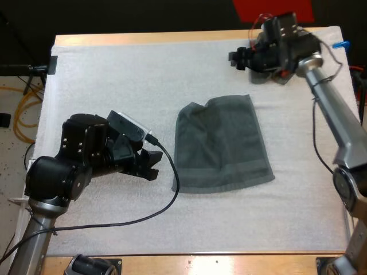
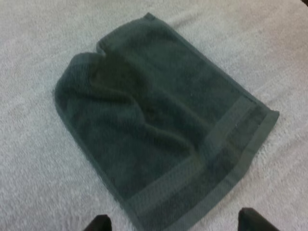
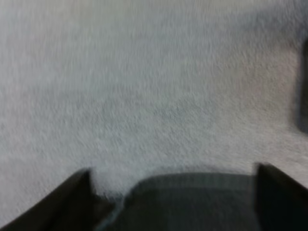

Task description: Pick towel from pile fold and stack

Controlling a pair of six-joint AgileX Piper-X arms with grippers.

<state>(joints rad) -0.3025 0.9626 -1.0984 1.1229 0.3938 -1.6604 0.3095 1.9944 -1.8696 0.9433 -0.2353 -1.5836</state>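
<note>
Towels, dark grey-green, two: one lies loosely folded and flat on the white mat.
Left tool: just beside the towel's left edge, fingers spread, clear of the cloth.
Right tool: beyond the towel's far side, well apart from it, fingers spread over the other towel.

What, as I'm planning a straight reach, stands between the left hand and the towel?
Nothing visible does. The left hand is open and points at the towel, with bare white mat between them. The right hand is off at the mat's far side, clear of that path.
</note>
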